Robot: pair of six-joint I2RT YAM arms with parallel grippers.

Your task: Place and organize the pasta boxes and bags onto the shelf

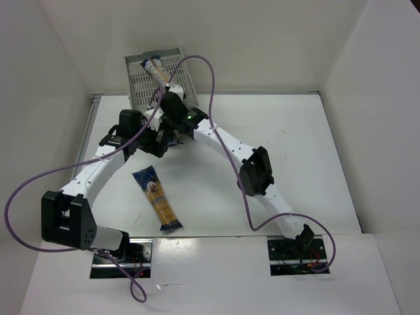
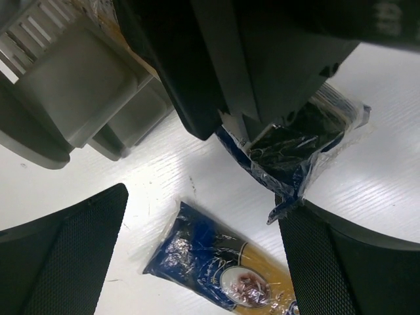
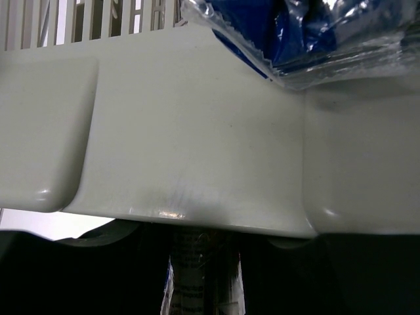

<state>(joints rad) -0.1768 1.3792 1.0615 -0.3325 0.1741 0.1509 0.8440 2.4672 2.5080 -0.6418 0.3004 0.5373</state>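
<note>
The grey slatted shelf (image 1: 141, 85) stands at the back of the table, with one pasta bag (image 1: 156, 69) lying on its top tray. A second pasta bag (image 1: 158, 198) lies flat on the table and shows below my left gripper (image 2: 203, 262), which is open and empty above its dark blue end (image 2: 197, 252). My right gripper (image 1: 165, 105) is at the shelf's front rim (image 3: 197, 131), shut on a third bag (image 3: 197, 289). That bag's blue tail (image 2: 308, 147) sticks out behind the gripper. The top-tray bag (image 3: 308, 33) shows over the rim.
White walls close in the table at the back and both sides. Purple cables (image 1: 210, 72) loop over both arms. The two arms meet close together in front of the shelf.
</note>
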